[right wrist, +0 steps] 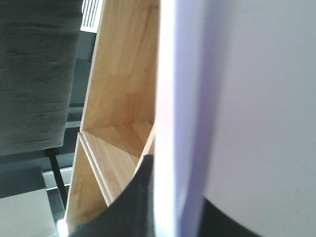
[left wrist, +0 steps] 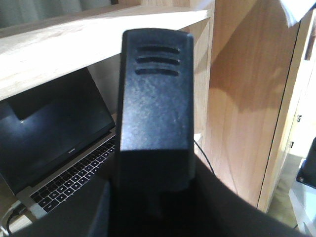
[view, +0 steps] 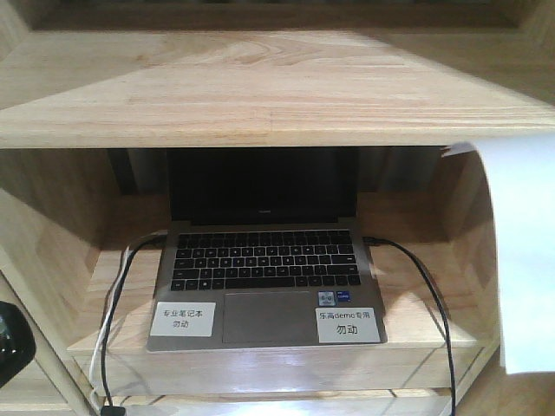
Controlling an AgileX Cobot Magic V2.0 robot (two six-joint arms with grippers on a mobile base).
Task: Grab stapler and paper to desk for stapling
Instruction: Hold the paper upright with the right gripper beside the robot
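Shelving (view: 260,95) backs stapler (left wrist: 155,98), paper (view: 525,260) (cropped), apparently both gripped.

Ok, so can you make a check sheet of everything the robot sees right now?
Surface: light wood shelf; the desk is not in view.
Job's things: black stapler upright in the left gripper; white paper hanging curved, held by the right gripper.
Clutter: open laptop, screen dark, two white labels on its palm rest.
Grippers: both seem shut on their things; fingertips hard to see.
Cables: black cable right of the laptop; more cables on its left.
Surroundings: grey cloth beside the shelf.
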